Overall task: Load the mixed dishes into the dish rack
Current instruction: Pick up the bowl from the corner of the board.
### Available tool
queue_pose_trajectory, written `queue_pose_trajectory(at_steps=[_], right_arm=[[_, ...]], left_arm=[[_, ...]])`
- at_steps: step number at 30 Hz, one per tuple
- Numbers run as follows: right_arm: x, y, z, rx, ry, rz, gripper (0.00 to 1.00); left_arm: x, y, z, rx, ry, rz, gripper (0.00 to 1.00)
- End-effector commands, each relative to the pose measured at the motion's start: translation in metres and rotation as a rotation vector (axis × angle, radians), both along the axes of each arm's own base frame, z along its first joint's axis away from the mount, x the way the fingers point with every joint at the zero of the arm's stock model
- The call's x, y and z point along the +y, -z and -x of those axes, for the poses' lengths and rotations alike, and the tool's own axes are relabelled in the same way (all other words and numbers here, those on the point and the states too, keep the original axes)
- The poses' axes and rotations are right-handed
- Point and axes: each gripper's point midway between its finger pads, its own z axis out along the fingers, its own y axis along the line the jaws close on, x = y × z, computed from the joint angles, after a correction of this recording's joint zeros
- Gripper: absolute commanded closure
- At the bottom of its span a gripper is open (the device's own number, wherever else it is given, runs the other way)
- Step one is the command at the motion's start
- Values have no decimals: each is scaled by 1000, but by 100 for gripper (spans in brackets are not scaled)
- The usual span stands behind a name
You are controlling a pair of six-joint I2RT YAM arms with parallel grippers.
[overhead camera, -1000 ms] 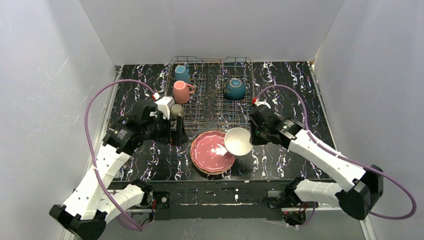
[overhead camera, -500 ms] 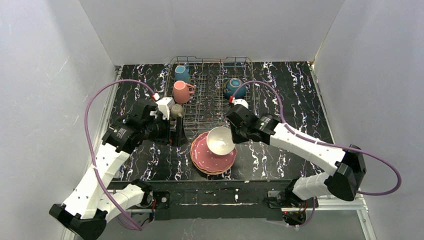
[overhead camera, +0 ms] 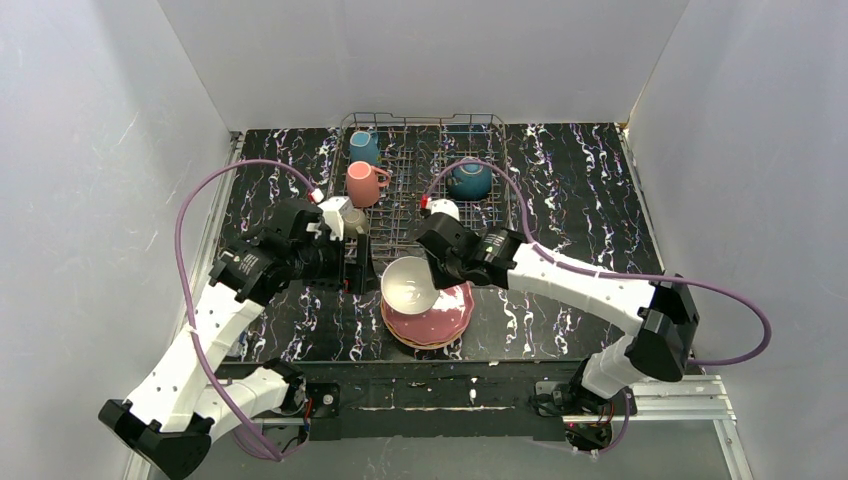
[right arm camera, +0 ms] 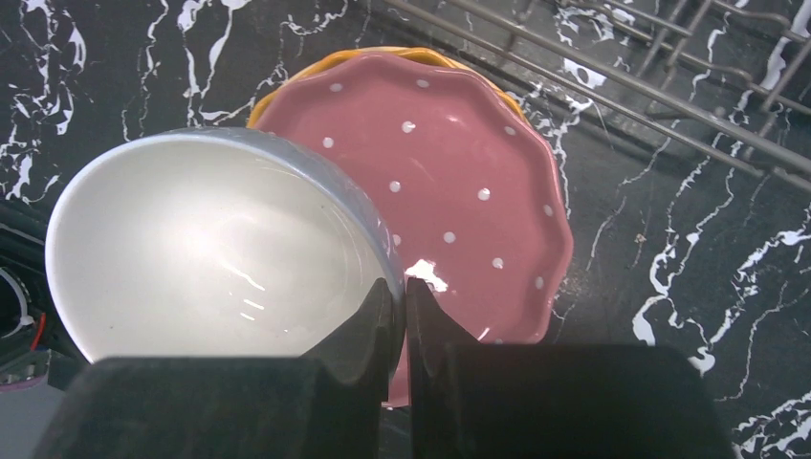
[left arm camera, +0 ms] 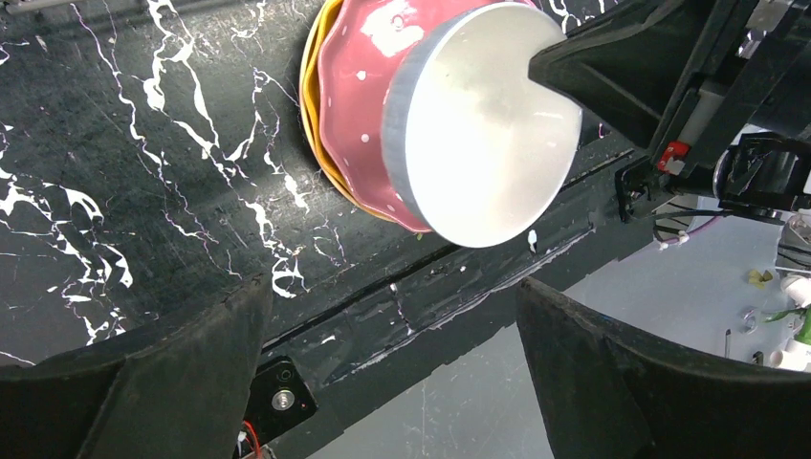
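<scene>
Robot lab test cell. Plain white panels [overhead camera: 420, 60] box in black marble-print worktop [overhead camera: 590, 200] on three sides. Left arm [overhead camera: 205, 335], right arm [overhead camera: 585, 288] bolted at near edge; purple cables [overhead camera: 190, 200] loop overhead; metal frame rail [overhead camera: 660, 408] below. Dish rack [overhead camera: 420, 190] set directly on worktop. Blurred clutter [left arm camera: 775, 287] past edge, possibly lab gear.

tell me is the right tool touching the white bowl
Touching. The right wrist view shows the right tool shut on the white bowl at its rim, one finger inside the bowl and one outside.
</scene>
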Motion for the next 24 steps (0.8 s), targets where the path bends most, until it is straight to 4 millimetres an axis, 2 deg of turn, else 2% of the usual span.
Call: queue_pose_trajectory(at_steps=[1, 7, 14, 24], right_arm=[[35, -37, -9, -70, -1, -129, 99], [53, -41, -1, -73, -33, -139, 99], [64, -44, 4, -77, -49, -149, 99], [69, -48, 7, -82, -59, -157, 99]], left_arm=[[1, -5, 2, -17, -11, -20, 4], [4, 6, 0, -26, -35, -102, 9], [5, 21, -2, -34, -40, -204, 19], [15, 45, -9, -23, -63, -336, 34]])
